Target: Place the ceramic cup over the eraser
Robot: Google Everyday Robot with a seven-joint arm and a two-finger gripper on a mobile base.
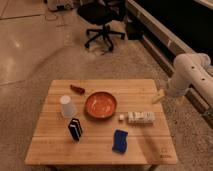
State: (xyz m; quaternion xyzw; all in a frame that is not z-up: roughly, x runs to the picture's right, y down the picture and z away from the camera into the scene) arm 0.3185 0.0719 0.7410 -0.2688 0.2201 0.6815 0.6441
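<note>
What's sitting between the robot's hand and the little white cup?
The orange bowl, in the camera view. The gripper hangs at the table's right edge; the ceramic cup stands left of the bowl.

Gripper (159, 97) at right table (55, 145) edge, ceramic cup (67, 106) well apart.

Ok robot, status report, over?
Gripper by wooden table's right edge. Small white ceramic cup near striped black eraser, not over it. Round orange bowl between gripper and cup.
</note>
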